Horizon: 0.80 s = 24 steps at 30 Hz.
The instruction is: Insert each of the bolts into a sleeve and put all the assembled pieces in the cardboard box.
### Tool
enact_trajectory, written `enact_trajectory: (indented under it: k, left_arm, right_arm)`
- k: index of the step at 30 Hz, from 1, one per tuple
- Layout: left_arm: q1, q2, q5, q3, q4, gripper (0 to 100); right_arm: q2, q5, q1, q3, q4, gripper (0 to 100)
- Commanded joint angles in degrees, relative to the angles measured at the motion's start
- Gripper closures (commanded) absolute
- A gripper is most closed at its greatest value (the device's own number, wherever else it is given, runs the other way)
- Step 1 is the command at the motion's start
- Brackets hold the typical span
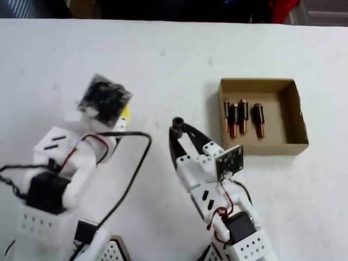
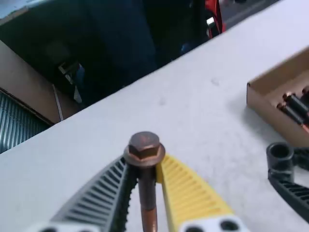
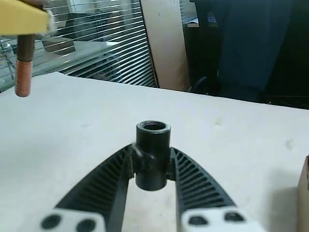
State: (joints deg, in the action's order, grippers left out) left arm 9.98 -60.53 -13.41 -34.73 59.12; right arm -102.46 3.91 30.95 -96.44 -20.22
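My left gripper [image 2: 145, 166], with one grey and one yellow finger, is shut on a copper bolt [image 2: 146, 183] held head up. In the right wrist view the bolt's threaded end [image 3: 22, 67] hangs above the table. My right gripper [image 3: 152, 166] is shut on a black sleeve [image 3: 153, 152] standing upright with its bore open upward; in the high view the sleeve [image 1: 178, 126] is at table centre, right of the left gripper [image 1: 124, 117]. The cardboard box [image 1: 291, 117] at the right holds several assembled bolt-and-sleeve pieces [image 1: 243, 117].
A black cable [image 1: 133, 174] loops across the table between the two arms. The white tabletop [image 1: 163, 60] stretches bare behind the grippers. Dark furniture and window blinds [image 3: 96, 34] stand beyond the table's far edge.
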Motion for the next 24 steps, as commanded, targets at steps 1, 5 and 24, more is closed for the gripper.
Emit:
enact_trajectory:
  k: [1, 5, 24]
  left_arm:
    - [1.5, -4.4, 4.8, 0.3, -3.3, 98]
    - [5.7, -6.9, 6.4, 0.2, -4.0, 98]
    - [12.5, -9.0, 6.7, -3.9, -4.0, 98]
  right_arm:
    - [-0.4, 0.6, -0.6, -0.4, 0.3, 98.1]
    - [-0.4, 0.6, -0.6, -0.4, 0.1, 98.1]
    - [-0.4, 0.6, -0.6, -0.4, -0.1, 98.1]
